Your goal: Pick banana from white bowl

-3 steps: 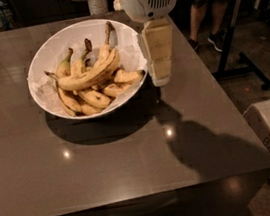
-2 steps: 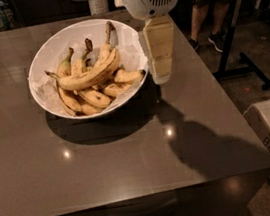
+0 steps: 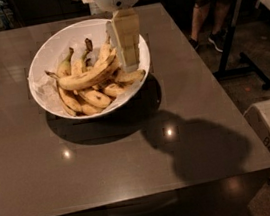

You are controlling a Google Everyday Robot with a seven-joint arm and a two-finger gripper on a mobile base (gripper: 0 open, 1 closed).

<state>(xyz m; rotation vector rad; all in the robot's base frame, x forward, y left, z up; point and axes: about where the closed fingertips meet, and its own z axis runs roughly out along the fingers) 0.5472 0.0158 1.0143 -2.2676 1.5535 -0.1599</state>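
table [image 3: 85, 178]: grey-brown, i see it carrying the bowl.
white bowl [image 3: 40, 63]: back left of the table, heaped with bananas.
banana [image 3: 87, 78]: on top of the heap, lying crosswise, stem to the left.
gripper [image 3: 131, 64]: hanging over the bowl's right side, tip just beside the banana's right end; wide or narrow, i cannot tell.
stand [image 3: 234, 64]: dark, on the floor right of the table.

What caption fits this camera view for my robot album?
The end effector hangs over the white bowl's right side, near the longest banana, on a gray table.
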